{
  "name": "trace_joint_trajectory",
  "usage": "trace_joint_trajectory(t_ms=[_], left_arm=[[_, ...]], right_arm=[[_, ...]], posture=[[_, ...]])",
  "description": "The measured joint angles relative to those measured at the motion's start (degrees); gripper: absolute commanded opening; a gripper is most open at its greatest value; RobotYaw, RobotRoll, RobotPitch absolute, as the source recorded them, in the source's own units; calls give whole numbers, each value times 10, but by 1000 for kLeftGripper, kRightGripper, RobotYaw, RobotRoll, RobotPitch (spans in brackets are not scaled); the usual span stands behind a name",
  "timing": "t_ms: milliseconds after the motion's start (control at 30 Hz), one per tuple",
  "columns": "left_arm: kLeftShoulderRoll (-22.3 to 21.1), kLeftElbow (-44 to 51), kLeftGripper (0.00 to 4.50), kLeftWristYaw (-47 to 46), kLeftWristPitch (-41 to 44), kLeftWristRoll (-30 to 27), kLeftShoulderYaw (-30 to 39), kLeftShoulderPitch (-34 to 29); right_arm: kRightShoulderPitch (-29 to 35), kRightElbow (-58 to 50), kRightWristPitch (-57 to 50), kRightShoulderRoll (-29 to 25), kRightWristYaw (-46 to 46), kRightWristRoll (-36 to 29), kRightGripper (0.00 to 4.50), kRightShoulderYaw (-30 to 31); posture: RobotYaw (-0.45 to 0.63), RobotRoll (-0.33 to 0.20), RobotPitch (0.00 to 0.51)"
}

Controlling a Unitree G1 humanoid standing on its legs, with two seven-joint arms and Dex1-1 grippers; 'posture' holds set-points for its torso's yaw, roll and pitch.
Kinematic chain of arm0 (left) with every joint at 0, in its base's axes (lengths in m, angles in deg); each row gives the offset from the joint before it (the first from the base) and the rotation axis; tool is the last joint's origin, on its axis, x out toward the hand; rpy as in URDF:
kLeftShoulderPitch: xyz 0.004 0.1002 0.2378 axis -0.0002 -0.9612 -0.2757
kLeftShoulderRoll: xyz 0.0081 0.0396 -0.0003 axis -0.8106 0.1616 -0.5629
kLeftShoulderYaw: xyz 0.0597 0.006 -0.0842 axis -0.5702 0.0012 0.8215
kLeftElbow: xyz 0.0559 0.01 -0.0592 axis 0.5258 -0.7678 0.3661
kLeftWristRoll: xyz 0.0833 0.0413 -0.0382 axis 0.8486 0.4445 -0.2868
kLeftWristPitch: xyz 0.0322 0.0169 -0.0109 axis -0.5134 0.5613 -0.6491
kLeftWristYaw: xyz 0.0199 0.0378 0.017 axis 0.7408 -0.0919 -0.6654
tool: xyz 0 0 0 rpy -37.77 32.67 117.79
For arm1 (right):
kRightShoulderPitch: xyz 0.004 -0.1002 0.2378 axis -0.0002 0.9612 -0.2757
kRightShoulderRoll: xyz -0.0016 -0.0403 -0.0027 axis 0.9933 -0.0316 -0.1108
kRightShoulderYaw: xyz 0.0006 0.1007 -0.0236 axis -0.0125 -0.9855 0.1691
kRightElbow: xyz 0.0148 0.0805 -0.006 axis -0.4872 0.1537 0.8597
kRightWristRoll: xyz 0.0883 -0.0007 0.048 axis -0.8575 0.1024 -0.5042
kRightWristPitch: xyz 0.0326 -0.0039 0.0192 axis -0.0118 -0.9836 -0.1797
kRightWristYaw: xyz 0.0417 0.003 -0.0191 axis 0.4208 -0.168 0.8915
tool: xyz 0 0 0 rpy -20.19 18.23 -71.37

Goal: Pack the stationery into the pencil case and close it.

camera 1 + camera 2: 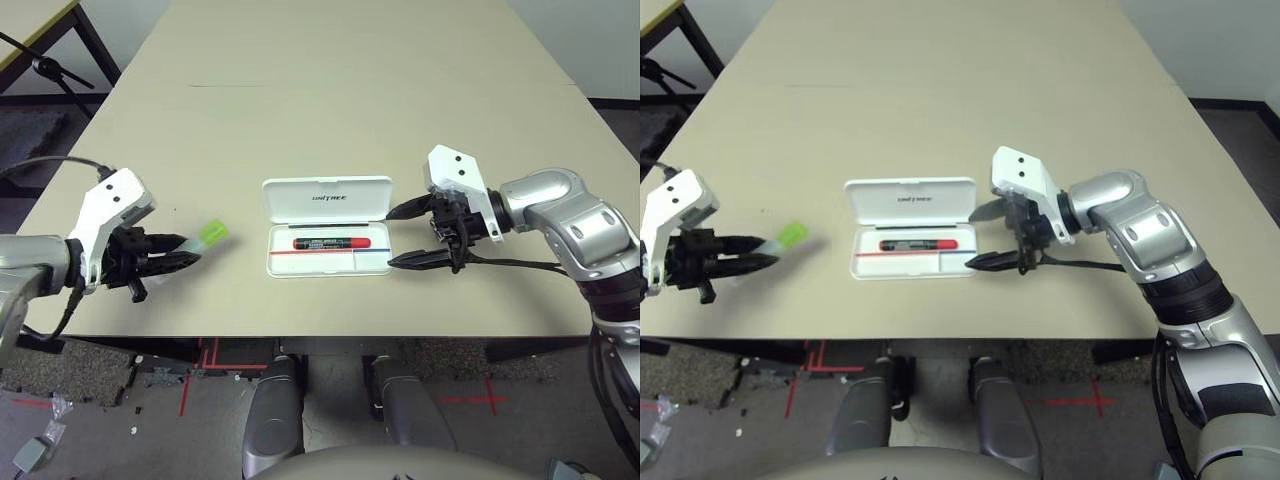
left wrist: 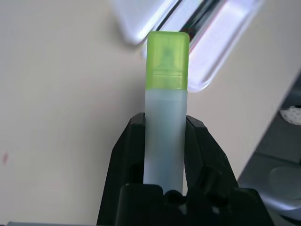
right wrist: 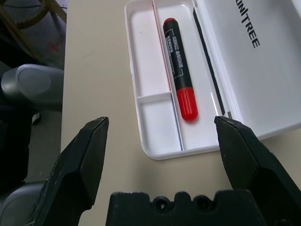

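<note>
The main risk is the stick (image 2: 165, 141): the left claw (image 2: 164, 121) pinches it by its pale body, green cap foremost, so an off-centre or uneven squeeze could let it twist or slip out on the way over. Carried too low, the cap could catch the case's near wall and shove the case (image 1: 330, 262) along the table (image 1: 300, 130). If it goes in askew, it could land across the divider or on the marker (image 1: 332, 243), and the lid (image 1: 328, 200) would then not shut. The right claw (image 3: 162, 123) stands wide open close by the case's right end; a careless sweep there could knock the lid or nudge the case.

As for where things lie, the stick is between the left claw's fingers, off to the left of the case and well apart from it. The case sits open between the two claws, nearer the right one, with the marker already lying in its long rear compartment.
</note>
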Motion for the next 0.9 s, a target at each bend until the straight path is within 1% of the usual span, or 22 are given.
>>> trace_joint_trajectory(t_ms=[100,233,333,367,500,600,733,900], left_arm=[[4,31,1085,-1,14,-9,-36,38],[29,48,1085,-1,17,-3,-128,88],[47,47,1085,-2,19,5,-177,128],[54,47,1085,-2,19,11,-194,148],[73,32,1085,0,6,45,-254,195],[82,15,1085,6,-8,74,-293,217],[110,-7,1085,11,-21,107,-334,248],[150,-40,1085,11,-31,133,-368,267]], right_arm=[[0,6,1,-9,7,5,4500,3],[1,9,1,-21,19,8,4500,5],[3,10,1,-30,22,8,4500,5],[5,9,1,-34,23,8,4500,4],[12,8,-1,-41,23,8,4500,3],[13,6,-4,-43,22,8,4500,3],[16,-2,-9,-45,17,8,4500,2],[27,-9,-15,-51,12,7,4500,1]], posture=[[65,0,170],[52,0,169],[41,0,169],[38,0,169],[21,0,169],[8,0,169],[-7,0,171],[-16,0,172]])
